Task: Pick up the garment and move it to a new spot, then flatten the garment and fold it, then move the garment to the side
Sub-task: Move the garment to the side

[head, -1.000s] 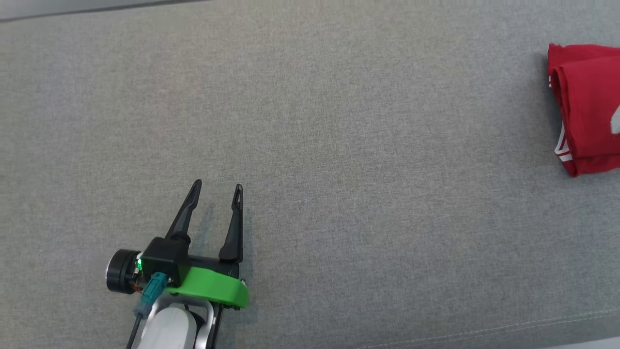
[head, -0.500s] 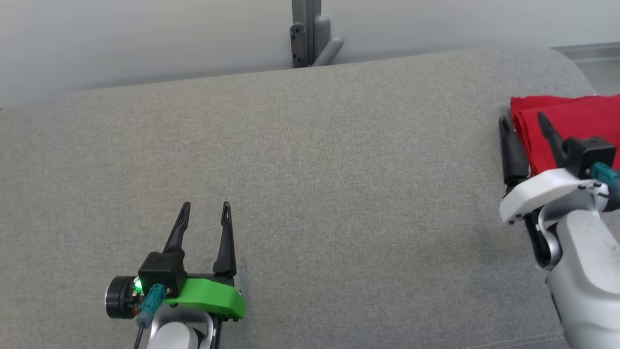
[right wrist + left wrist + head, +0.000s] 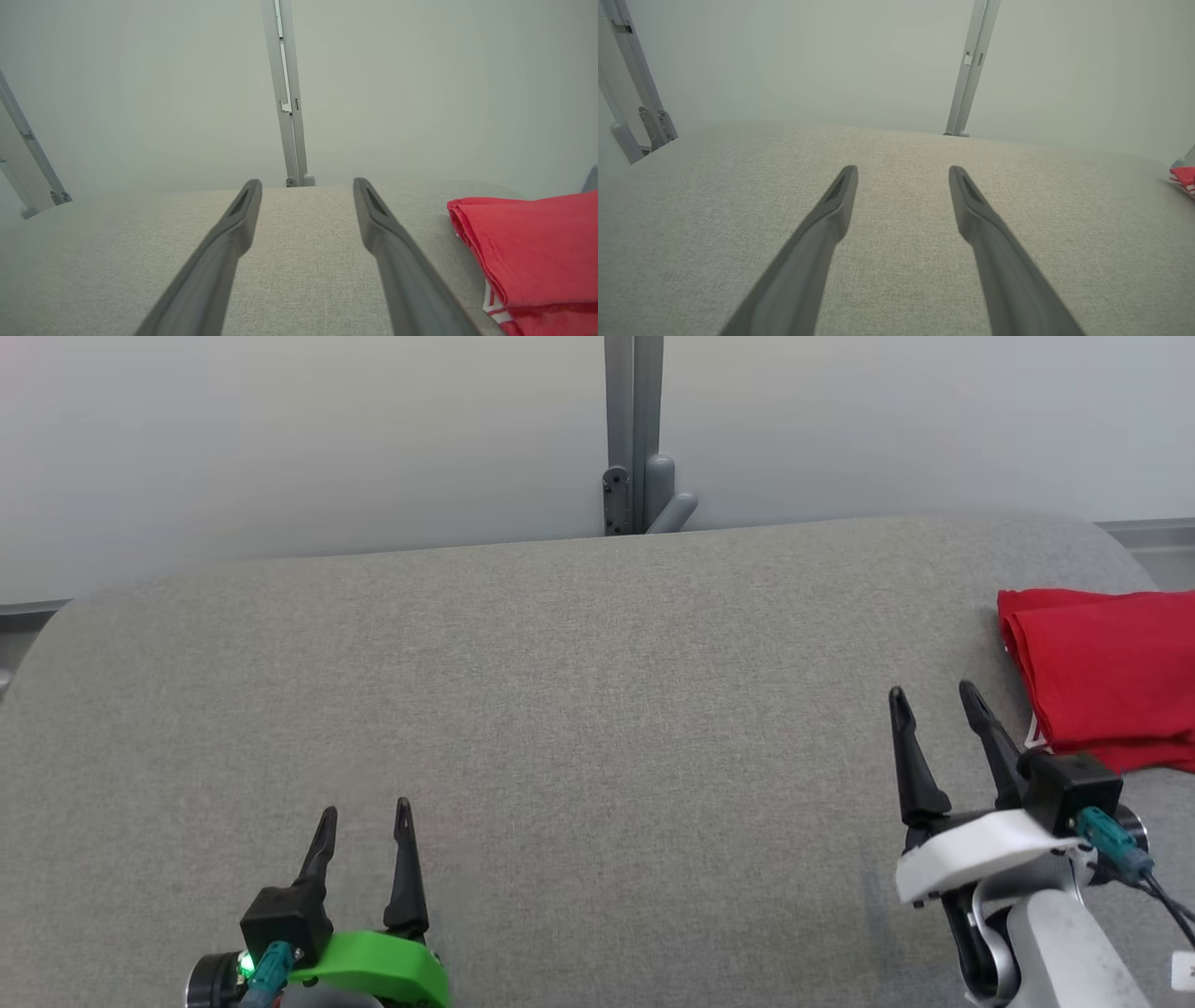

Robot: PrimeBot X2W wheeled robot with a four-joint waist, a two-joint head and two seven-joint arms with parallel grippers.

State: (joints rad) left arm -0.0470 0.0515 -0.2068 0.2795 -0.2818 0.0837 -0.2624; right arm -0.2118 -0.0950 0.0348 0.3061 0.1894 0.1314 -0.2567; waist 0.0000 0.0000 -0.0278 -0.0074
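Since the folded red cloth garment (image 3: 1111, 672) lies at the frame's right edge on the grey fabric-covered desk (image 3: 597, 709), with left hand (image 3: 366, 807) and right hand (image 3: 932, 690) both open and empty, the task seems finished.

**Grey upholstered surface carried one folded red garment**

The grey upholstered surface (image 3: 579, 709) stretched wide and flat, its woven cloth smooth and its two far corners rounded. Its far edge ran just in front of the foot of the grey post (image 3: 635, 429), which stood behind it near the middle. A red garment (image 3: 1102, 672) lay directly on the cloth, folded into a flat stack, well to the right of the post and close to the far right corner. Its folded edge faced the post's side. White stripes showed at its near corner. The head view's edge cut off its right part.
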